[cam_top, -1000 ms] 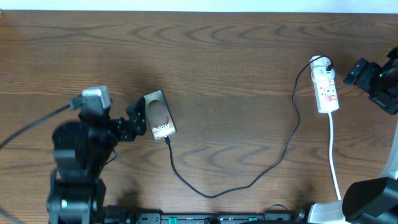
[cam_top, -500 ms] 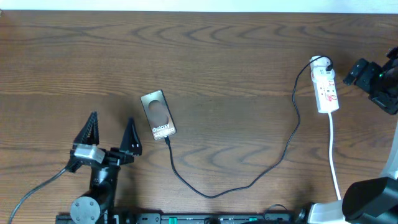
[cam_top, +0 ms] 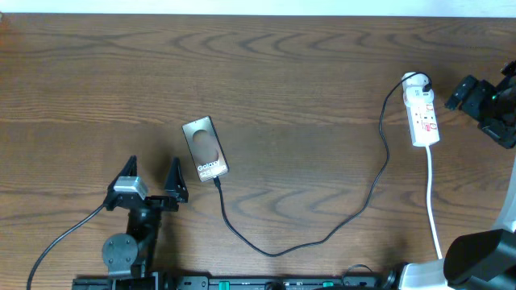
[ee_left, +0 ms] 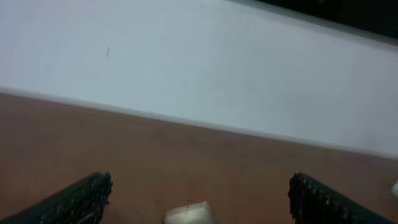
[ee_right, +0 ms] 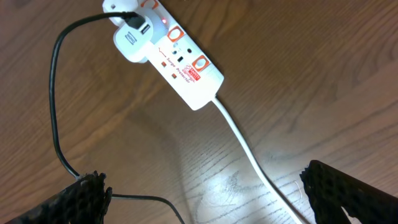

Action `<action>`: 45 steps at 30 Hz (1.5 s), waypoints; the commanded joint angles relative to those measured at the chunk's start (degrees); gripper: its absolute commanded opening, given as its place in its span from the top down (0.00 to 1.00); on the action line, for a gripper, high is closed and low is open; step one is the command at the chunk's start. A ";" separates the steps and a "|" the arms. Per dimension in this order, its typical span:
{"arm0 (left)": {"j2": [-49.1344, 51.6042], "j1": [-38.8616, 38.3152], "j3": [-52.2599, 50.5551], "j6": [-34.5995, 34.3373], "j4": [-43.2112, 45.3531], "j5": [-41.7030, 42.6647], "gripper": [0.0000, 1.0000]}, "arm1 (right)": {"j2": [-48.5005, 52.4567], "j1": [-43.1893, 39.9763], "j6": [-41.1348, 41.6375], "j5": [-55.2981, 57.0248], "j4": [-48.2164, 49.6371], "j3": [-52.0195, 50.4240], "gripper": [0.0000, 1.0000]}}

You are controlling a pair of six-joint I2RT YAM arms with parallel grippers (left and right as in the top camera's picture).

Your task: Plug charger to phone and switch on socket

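- Left tool (cam_top: 153, 164): fingers spread wide, empty. It sits near the front edge of the surface (cam_top: 306, 72).
- Phone (cam_top: 205, 148): lies flat just ahead of the left tool and to its right, near but apart.
- Charger (cam_top: 322, 238): its plug tip meets the phone's near short end and looks seated, though too small to confirm. The cable sags in a long curve across to the socket (cam_top: 422, 119).
- Socket: far right side of the surface, beside the right tool (ee_right: 208, 193) and not touching it.
- Right tool: fingers wide apart, grasping nothing.
- Phone: slim rectangle with a glossy silver-grey face and white lettering near the cable end.
- Socket: white elongated plastic strip with red-orange switch marks. A white adapter (ee_right: 132, 42) sits at one end and a white cord (cam_top: 433, 201) leaves the other.
- Charger cable: thin, black, round.
- Surface: brown wood grain with a slight sheen.
- Tool finger pads (ee_right: 81, 198): black, knurled.
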 commanded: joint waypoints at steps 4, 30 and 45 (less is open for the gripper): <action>-0.50 0.31 -0.11 1.42 -9.55 -2.69 0.07 | -0.59 0.13 0.37 -0.13 -0.07 0.15 0.01; -0.33 -1.36 -0.11 14.05 -10.99 -2.32 0.07 | -0.59 0.13 0.37 -0.13 -0.07 0.13 0.01; -0.33 -1.36 -0.11 14.05 -10.99 -2.32 0.07 | -0.59 0.13 0.37 -0.13 -0.07 0.15 0.01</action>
